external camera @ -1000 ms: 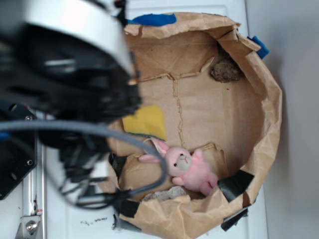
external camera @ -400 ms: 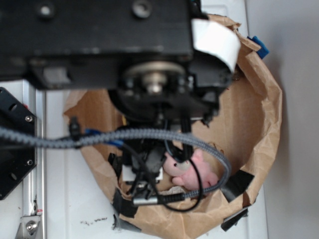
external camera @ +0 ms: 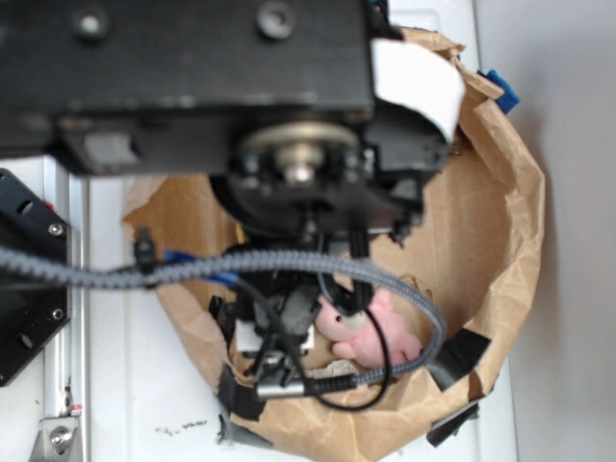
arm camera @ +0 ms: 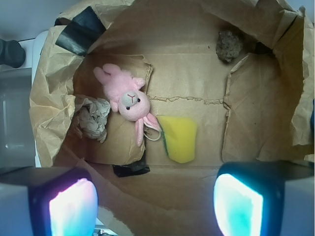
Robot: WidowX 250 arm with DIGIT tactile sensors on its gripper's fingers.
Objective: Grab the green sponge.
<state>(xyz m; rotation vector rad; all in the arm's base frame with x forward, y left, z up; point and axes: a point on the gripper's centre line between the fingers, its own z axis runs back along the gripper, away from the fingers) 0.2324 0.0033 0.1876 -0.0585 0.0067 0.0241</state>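
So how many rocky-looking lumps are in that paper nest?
2: a brown lump near the far wall, top right, and a grey lump at the left beside the pink bunny. The crumpled paper could hide more.

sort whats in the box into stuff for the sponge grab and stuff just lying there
For the job:
sponge
claw, open, above the box, not touching anything

Just lying about:
pink bunny, its ear tip by the sponge
brown lump
grey lump
paper box
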